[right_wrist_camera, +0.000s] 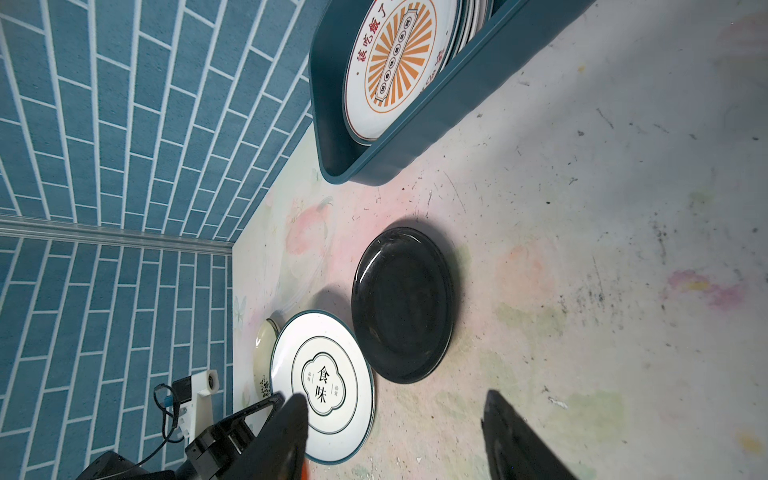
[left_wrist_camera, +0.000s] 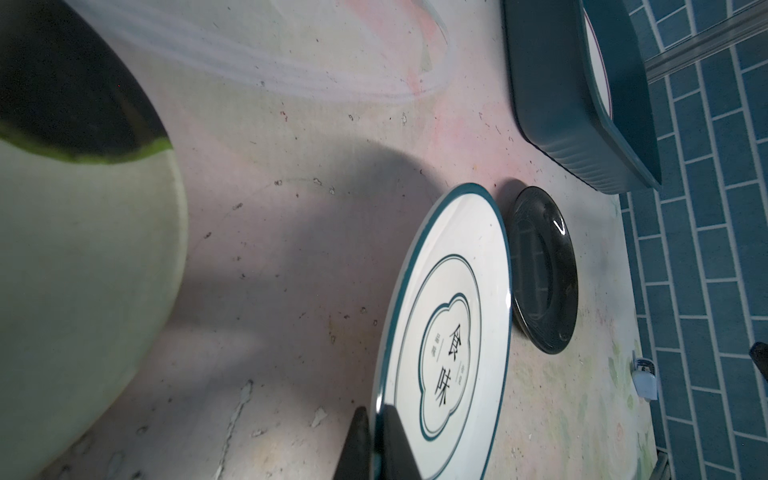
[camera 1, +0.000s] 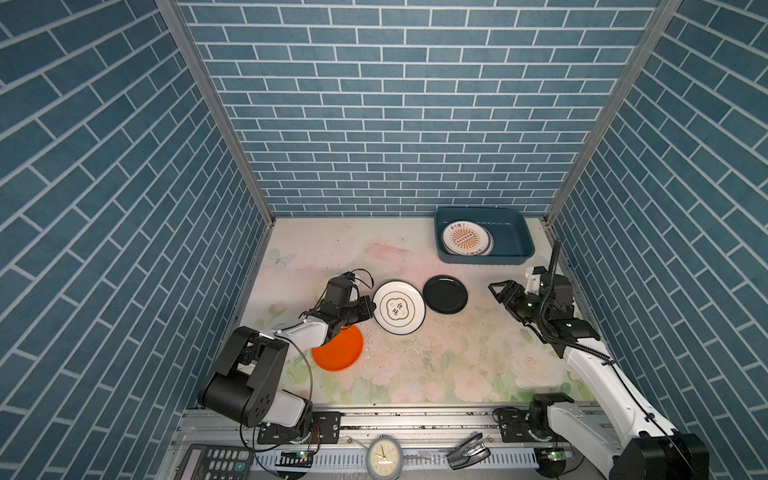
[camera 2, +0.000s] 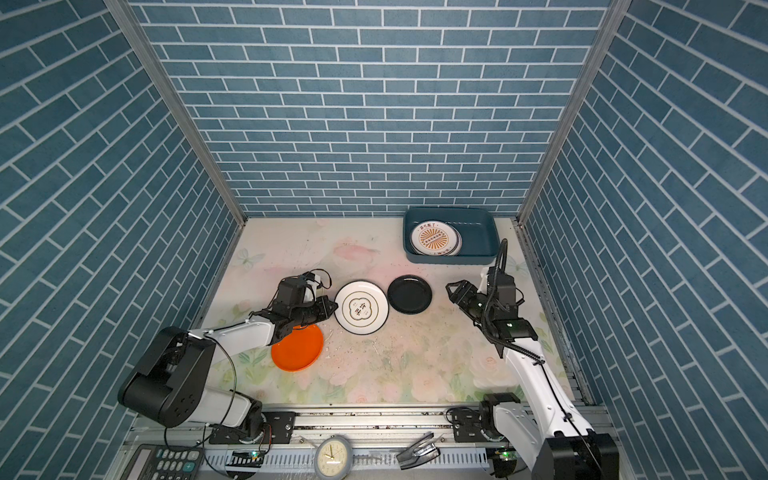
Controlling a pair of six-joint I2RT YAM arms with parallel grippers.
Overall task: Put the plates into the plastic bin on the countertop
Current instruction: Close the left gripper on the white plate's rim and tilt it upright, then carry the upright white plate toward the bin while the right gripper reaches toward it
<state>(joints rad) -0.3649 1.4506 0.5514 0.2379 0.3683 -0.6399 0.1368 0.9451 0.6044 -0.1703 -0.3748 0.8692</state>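
A white plate with a teal rim and black characters (camera 1: 399, 307) (camera 2: 361, 307) (left_wrist_camera: 449, 332) (right_wrist_camera: 324, 386) lies mid-countertop. My left gripper (camera 1: 372, 307) (camera 2: 334, 307) (left_wrist_camera: 376, 440) is shut on its left rim. Its right edge meets a black plate (camera 1: 445, 294) (camera 2: 409, 294) (left_wrist_camera: 542, 270) (right_wrist_camera: 403, 303). An orange plate (camera 1: 338, 347) (camera 2: 298, 347) lies partly under the left arm. A cream plate (camera 1: 324, 286) (left_wrist_camera: 83, 270) (right_wrist_camera: 266, 345) sits behind that gripper. The teal plastic bin (camera 1: 515, 232) (camera 2: 478, 237) (left_wrist_camera: 552, 104) (right_wrist_camera: 415, 145) at the back right holds stacked plates (camera 1: 466, 237) (camera 2: 434, 237) (right_wrist_camera: 395, 62). My right gripper (camera 1: 496, 291) (camera 2: 453, 289) (right_wrist_camera: 395, 436) hangs open and empty, right of the black plate.
Blue brick walls close in the floral countertop (camera 1: 436, 361) on three sides. On the front rail sit a calculator (camera 1: 216, 461), a round clock (camera 1: 384, 457) and a black clip-like tool (camera 1: 467, 451).
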